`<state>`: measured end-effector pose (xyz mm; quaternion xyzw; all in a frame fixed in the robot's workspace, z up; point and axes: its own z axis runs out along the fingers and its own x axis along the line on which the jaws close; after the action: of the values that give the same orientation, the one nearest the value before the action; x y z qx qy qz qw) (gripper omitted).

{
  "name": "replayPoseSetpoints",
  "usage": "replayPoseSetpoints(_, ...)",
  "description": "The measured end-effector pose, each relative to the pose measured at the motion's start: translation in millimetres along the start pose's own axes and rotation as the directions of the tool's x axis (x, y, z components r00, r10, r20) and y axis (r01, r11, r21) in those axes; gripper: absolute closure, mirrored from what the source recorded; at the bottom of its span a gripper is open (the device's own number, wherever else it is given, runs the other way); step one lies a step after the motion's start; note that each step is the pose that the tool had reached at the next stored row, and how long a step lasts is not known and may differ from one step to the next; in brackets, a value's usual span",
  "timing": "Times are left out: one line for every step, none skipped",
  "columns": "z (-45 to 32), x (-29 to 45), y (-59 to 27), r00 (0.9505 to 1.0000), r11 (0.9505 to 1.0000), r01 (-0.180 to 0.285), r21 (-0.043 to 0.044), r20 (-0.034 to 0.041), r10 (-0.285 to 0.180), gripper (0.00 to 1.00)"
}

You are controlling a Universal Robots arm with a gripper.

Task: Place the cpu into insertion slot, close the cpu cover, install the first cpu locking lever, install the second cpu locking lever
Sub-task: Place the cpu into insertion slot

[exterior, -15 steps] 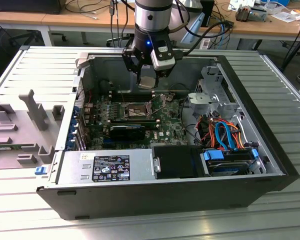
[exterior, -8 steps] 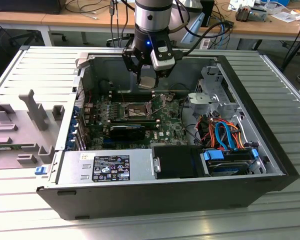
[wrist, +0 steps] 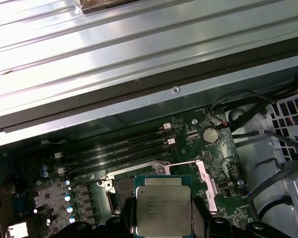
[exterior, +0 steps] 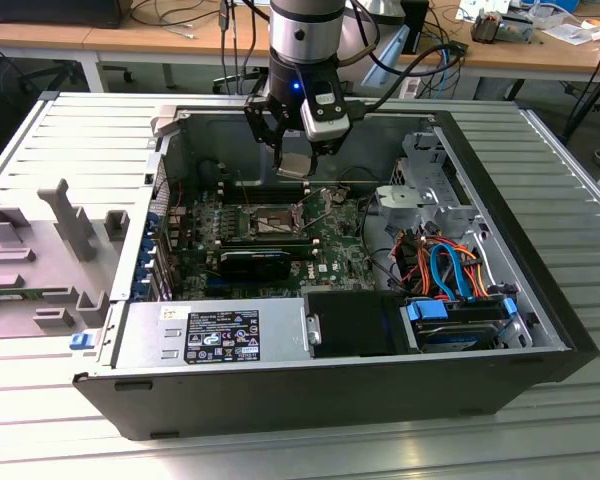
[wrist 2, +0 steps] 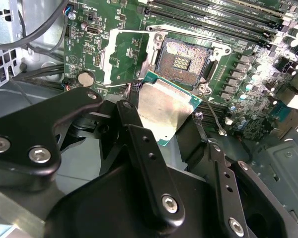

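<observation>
The hand (wrist 2: 163, 114), clenched on the cpu (wrist 2: 161, 105), holds it seemingly above and beside the insertion slot (wrist 2: 184, 62); level, square alignment should precede any descent.

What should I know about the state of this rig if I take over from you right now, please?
The hand is shut on the small flat silvery-grey square cpu, held in the air over the green circuit board.
The square insertion slot with dark centre and silvery rim is empty.
The thin silvery metal cpu cover frame is swung open beside the slot.
Done: cpu grasped and inside the open computer case.
Left: cpu not seated, cover not closed, nothing latched over it.
</observation>
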<state>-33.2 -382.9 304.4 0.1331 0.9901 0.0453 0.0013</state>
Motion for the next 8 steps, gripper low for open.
replayPoseSetpoints(0.0,0.0,0.0,1.0,1.0,-0.001,0.0,0.0002,0.001,0.46)
replayPoseSetpoints(0.0,0.0,0.0,1.0,1.0,-0.002,0.0,0.0003,0.002,0.46)
replayPoseSetpoints(0.0,0.0,-0.1,1.0,1.0,-0.003,0.0,0.0003,0.003,0.46)
replayPoseSetpoints(0.0,0.0,-0.1,1.0,1.0,-0.004,-0.0001,0.0004,0.004,0.46)
replayPoseSetpoints(0.0,0.0,-0.1,1.0,1.0,-0.005,-0.0001,0.0005,0.005,0.46)
replayPoseSetpoints(0.0,0.0,-0.1,1.0,1.0,-0.006,-0.0001,0.0006,0.006,0.46)
replayPoseSetpoints(0.0,0.0,-0.1,1.0,1.0,-0.007,-0.0001,0.0007,0.007,0.46)
replayPoseSetpoints(0.0,0.0,-0.2,1.0,1.0,-0.008,-0.0001,0.0008,0.008,0.46)
